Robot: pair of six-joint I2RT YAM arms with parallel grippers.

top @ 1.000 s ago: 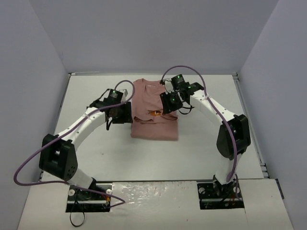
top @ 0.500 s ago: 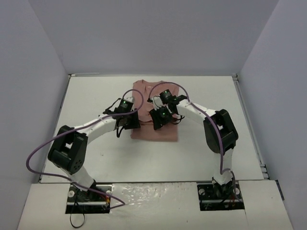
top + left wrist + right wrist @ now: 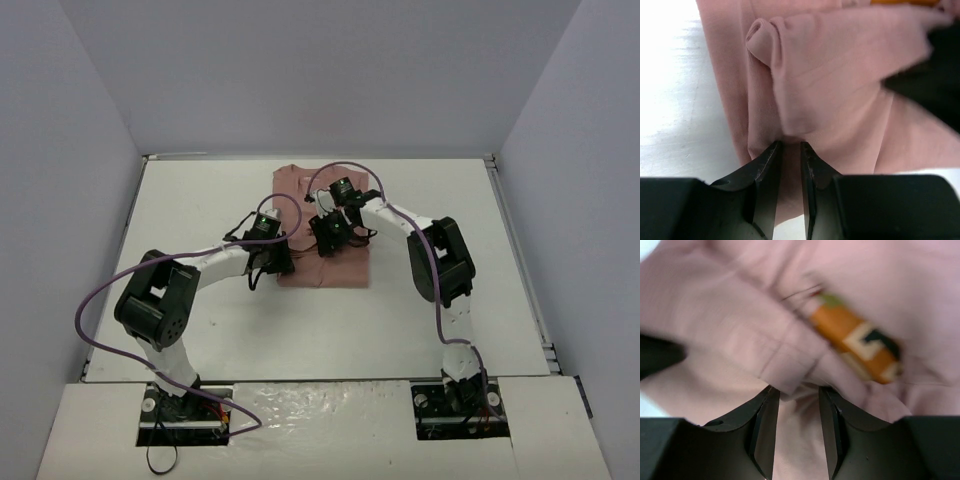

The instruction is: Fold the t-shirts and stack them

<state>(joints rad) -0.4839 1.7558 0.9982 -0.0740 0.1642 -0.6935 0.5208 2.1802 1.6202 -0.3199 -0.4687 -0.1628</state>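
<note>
The dusty-pink t-shirt (image 3: 345,268) lies partly folded on the white table, just beyond the middle. My left gripper (image 3: 278,262) is at its near left edge, and in the left wrist view (image 3: 789,146) its jaws are closed on a pinch of pink cloth (image 3: 840,75). My right gripper (image 3: 326,238) is over the shirt's middle. In the right wrist view (image 3: 797,390) its jaws are part open at a bunched fold of the shirt (image 3: 730,315), with the orange chest graphic (image 3: 855,340) just beyond the fingertips.
The white table (image 3: 200,200) is boxed in by grey walls at the left, right and back. Both arms reach inward, and their purple cables (image 3: 100,300) loop above them. The two grippers are close together over the shirt.
Both grippers have moved inward and toward the near edge while coming down to the cloth. The left one went right and the right one went left, so they are now much closer together.
</note>
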